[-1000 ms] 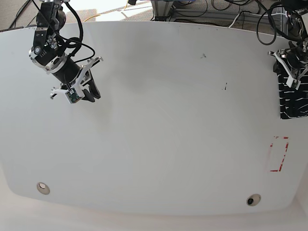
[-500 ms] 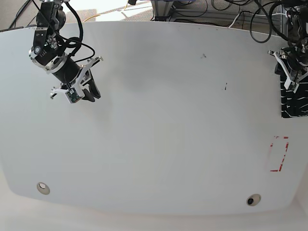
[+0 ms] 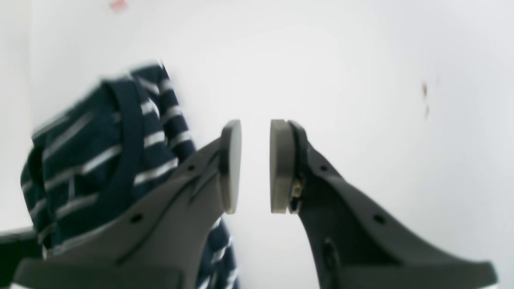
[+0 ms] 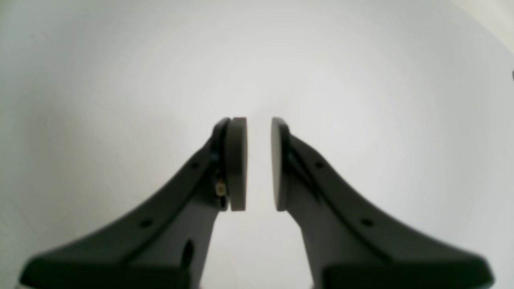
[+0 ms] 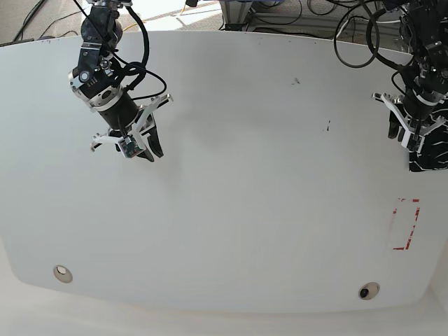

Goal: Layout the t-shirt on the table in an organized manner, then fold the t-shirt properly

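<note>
Both grippers (image 5: 149,148) (image 5: 404,134) hang slightly parted above the table (image 5: 245,175).

Bright, even light, soft shadows
The white desk (image 5: 231,175) is nearly washed out; wrist views blur the striped shirt (image 3: 100,152) and bend at edges.

Your base view looks steeply down from above on the whole table (image 5: 231,175). Each wrist view looks out close between its own gripper's fingers at the tabletop. The left wrist view shares with the base view the t-shirt (image 3: 100,160) at the table's edge.
</note>
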